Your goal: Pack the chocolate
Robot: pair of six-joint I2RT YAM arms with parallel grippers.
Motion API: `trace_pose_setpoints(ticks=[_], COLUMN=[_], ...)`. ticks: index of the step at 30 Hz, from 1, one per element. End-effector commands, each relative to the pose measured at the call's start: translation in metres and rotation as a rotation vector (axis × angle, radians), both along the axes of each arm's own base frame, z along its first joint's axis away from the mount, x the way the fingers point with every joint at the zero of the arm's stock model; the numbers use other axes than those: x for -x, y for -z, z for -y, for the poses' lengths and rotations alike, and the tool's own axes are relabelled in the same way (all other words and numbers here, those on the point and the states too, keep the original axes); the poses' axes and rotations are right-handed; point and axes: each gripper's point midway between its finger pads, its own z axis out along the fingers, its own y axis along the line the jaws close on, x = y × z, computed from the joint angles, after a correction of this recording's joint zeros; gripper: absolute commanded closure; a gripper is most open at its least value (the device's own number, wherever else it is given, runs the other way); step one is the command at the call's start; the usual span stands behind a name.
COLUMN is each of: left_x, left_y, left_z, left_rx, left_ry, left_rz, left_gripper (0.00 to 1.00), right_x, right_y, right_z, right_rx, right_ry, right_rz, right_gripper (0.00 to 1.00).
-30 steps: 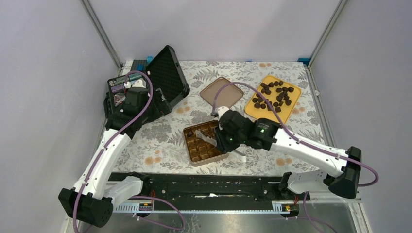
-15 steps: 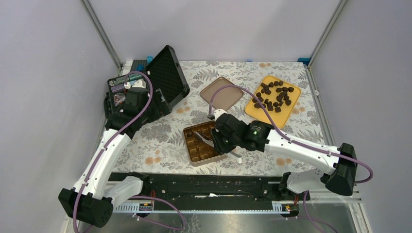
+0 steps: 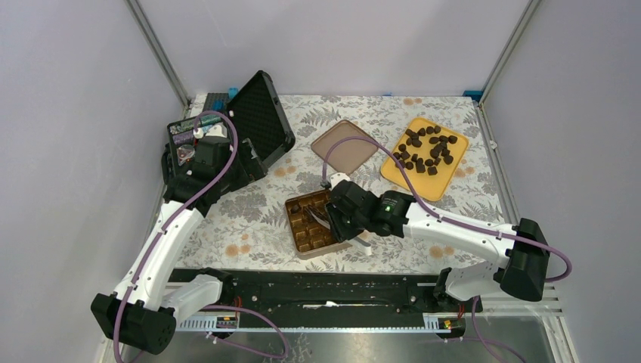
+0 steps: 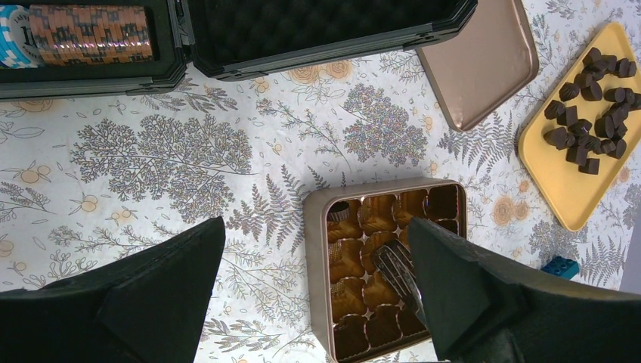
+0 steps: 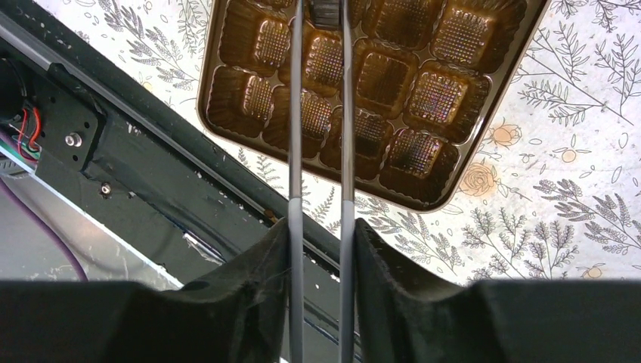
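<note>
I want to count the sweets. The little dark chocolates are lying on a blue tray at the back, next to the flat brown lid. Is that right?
Not quite. The small dark brown chocolate pieces lie on a flat yellow tray, not a blue one, at the back, next to the flat brown square lid. The top external view shows it.

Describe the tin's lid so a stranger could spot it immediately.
On the floral table, look at the far side between the open black case and the yellow tray of chocolate. The lid is the flat, plain brown square, unlike the gridded gold tin on the near side.
</note>
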Motion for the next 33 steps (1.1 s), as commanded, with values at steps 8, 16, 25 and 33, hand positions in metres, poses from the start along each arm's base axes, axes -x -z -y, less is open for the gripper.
trace_pose_setpoints(ticks=[8,16,25,33], left_x=[-0.006,-0.006,-0.006,-0.003], left_y=[-0.023,-0.022,-0.023,-0.020], left_z=[-0.002,-0.001,0.001,0.001], left_rx=[0.012,0.013,0.015,0.011], left_ry=[-0.010,-0.007,0.005,0.017], left_rz=[0.074,0.074,0.074,0.073], left_gripper=[0.01,0.01,0.01,0.01], right_x=[-0.015,-0.027,-0.071,-0.101], right_y=[-0.013,-0.050,-0.069,-0.057], right_z=[-0.006,0.004,0.084,0.203], right_rx=[-0.042,-0.115,0.052,0.125], right_ry=[0.054,0.116,0.370,0.749], right_rz=[0.072,0.178,0.318,0.350], right_gripper=[0.50,0.85,0.83,0.73])
